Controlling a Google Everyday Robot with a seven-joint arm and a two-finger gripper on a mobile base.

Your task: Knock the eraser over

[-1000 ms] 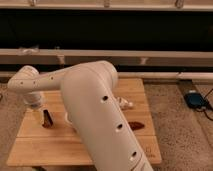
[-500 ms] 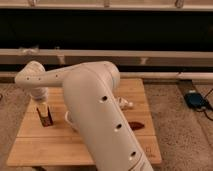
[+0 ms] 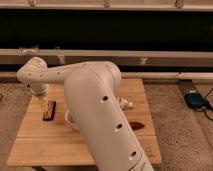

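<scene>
The tool (image 3: 44,100) hangs over the worktop's (image 3: 40,142) left side — bare wood in front.
</scene>
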